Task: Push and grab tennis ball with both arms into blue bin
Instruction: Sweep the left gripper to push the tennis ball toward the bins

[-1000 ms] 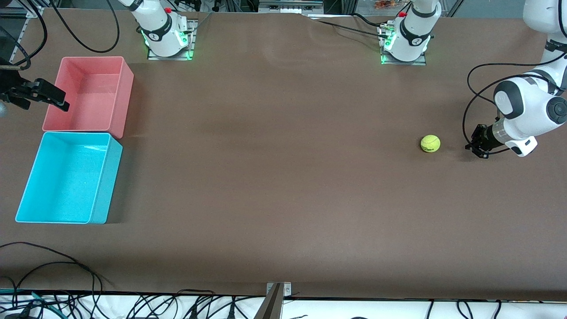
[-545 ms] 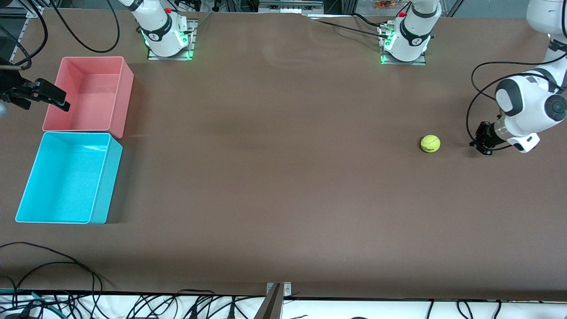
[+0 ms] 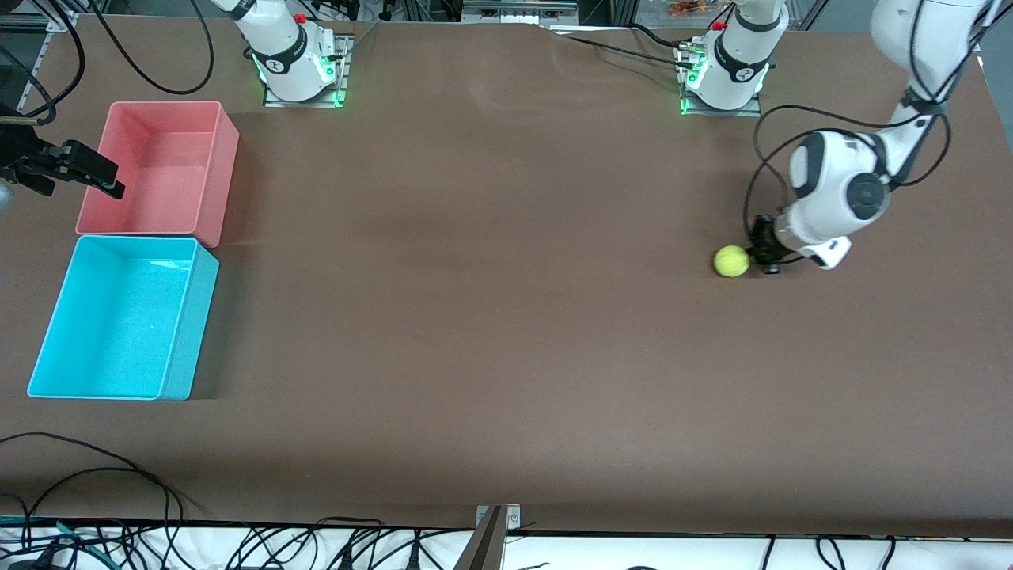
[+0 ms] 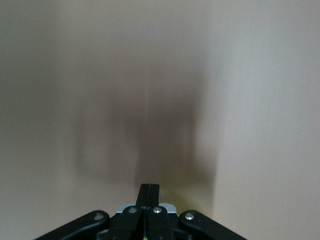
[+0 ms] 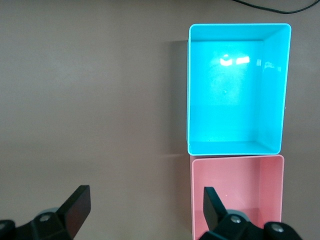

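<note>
Front view: nearest the camera sits the blue bin (image 3: 119, 318), empty, at the right arm's end of the table, with the pink bin (image 3: 158, 168) touching it just farther up. Well apart, toward the left arm's end, the tennis ball (image 3: 731, 261) lies on the brown table (image 3: 491, 317) with the left gripper (image 3: 764, 255) low and pressed against it, fingers shut together on nothing (a closed tip probably makes a firmer pusher than spread fingers). The right gripper (image 3: 83, 170) waits above the pink bin's outer wall, jaws spread wide and empty, likely posted to receive the ball.
</note>
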Controlling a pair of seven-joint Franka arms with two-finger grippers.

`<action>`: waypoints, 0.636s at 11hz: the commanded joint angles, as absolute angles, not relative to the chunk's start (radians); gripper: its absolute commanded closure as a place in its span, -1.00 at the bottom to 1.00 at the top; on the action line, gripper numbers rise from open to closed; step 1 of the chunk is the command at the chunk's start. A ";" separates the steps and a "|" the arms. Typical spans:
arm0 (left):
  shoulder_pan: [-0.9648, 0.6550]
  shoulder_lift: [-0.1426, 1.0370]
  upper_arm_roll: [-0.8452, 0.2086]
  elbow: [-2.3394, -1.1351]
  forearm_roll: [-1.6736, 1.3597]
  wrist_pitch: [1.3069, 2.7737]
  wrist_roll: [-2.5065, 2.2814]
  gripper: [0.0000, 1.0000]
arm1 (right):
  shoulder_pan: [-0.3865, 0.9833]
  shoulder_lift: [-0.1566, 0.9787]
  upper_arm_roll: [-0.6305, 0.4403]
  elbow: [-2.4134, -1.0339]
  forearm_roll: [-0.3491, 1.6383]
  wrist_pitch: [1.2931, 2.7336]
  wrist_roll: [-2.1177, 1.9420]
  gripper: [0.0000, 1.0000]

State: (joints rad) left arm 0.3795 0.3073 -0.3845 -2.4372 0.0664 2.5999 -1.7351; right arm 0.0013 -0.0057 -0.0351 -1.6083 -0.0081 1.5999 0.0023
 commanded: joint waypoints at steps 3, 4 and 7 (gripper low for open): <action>0.339 0.232 -0.555 -2.324 0.092 2.404 -1.954 1.00 | 0.002 -0.012 -0.034 -1.605 -0.021 1.594 0.002 -1.00; 0.344 0.198 -0.555 -2.321 0.092 2.361 -1.939 1.00 | 0.002 -0.012 -0.034 -1.605 -0.021 1.595 0.002 -1.00; 0.420 0.147 -0.552 -2.319 0.092 2.352 -1.741 1.00 | 0.002 -0.012 -0.034 -1.606 -0.021 1.595 -0.002 -1.00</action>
